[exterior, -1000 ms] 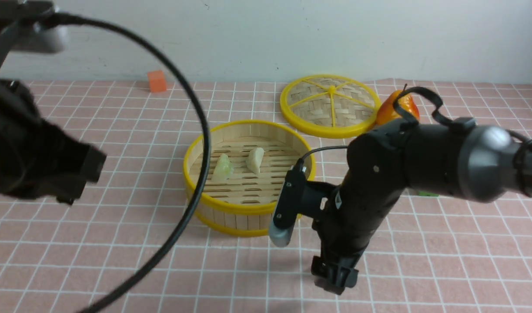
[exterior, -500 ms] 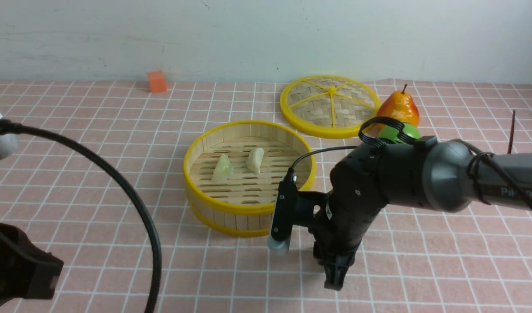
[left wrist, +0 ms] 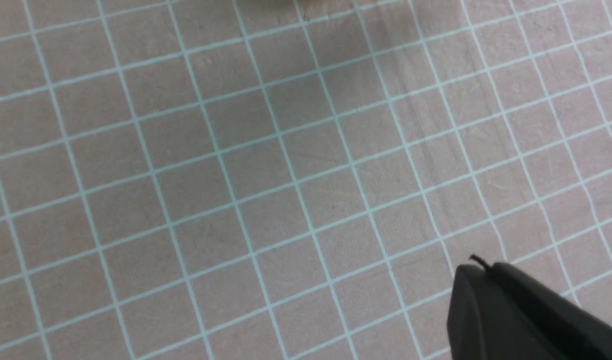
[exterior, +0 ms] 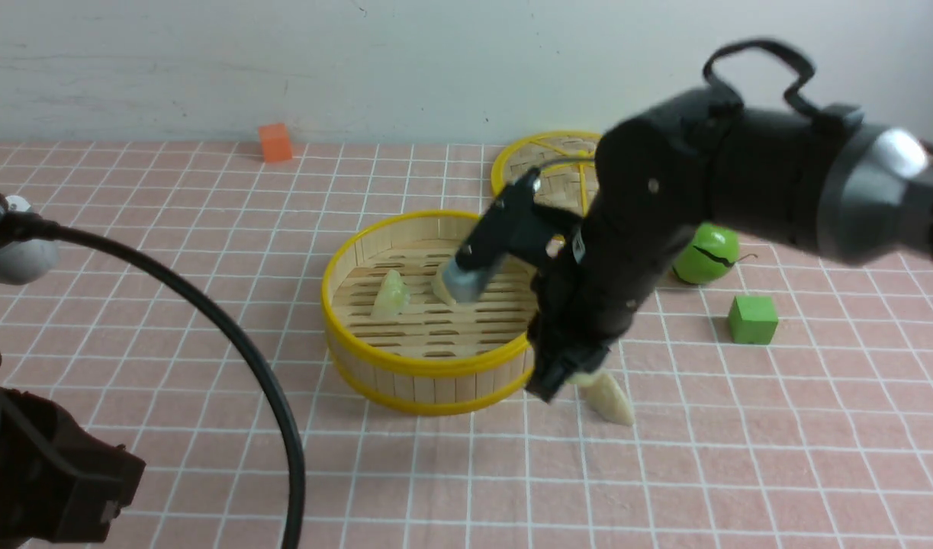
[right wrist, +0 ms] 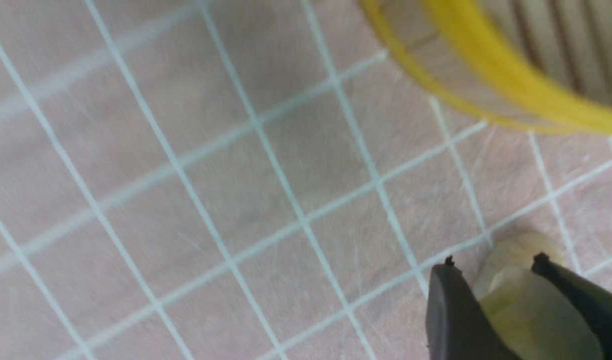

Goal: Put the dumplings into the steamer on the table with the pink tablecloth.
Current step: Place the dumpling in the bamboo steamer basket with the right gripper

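Left gripper (left wrist: 478, 280) is closed, over the pink tablecloth (left wrist: 235, 150). Right gripper (right wrist: 493, 262) pinches one dumpling (right wrist: 531, 305) just beside the front wall of the steamer (exterior: 428, 381). Inside the steamer lie two dumplings (exterior: 390, 293), side by side. Behind it rests the lid (exterior: 546, 156), partly hidden by the right arm (exterior: 741, 175).

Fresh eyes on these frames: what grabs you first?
The black right arm fills the middle, its gripper with jaws closed on a pale dumpling just outside the steamer. Two more dumplings lie inside it. A green fruit and a green cube stand to its right.
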You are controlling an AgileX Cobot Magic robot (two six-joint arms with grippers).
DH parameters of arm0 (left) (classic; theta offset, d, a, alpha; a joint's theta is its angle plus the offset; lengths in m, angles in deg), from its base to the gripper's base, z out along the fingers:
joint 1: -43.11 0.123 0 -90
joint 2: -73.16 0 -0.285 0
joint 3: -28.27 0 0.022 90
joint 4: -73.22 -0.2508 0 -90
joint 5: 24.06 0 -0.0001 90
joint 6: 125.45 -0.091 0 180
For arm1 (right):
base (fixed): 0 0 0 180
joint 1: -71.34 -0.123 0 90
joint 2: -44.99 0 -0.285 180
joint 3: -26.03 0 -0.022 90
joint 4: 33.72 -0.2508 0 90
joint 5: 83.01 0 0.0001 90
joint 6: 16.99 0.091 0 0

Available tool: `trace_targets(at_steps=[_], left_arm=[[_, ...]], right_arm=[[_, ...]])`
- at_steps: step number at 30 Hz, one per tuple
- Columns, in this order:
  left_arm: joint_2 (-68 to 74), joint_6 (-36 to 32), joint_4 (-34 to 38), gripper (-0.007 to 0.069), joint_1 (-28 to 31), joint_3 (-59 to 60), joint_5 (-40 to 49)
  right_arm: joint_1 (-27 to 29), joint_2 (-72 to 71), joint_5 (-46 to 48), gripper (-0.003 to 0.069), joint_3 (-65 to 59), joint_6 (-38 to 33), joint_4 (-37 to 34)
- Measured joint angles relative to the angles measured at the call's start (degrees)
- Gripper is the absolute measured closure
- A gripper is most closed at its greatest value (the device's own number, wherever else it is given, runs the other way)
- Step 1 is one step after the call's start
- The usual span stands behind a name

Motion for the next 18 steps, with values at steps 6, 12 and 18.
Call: trace_targets(at_steps=[6,12,18], left_arm=[[0.00,0.00,0.37,0.0638,0.00,0.00,-2.25],[0.00,0.00,0.37,0.0638,0.00,0.00,-2.40],[0.00,0.00,-0.75,0.0638,0.00,0.00,-0.79]], right_arm=[[-0.87,5.78,-3.32,0.0467,12.96,2.17,-8.59],[-1.45,15.52,-7.69,0.0467,19.16,3.25,-9.99],[-1.45,23.00,-8.19,0.0467,22.48,3.63,-8.81]])
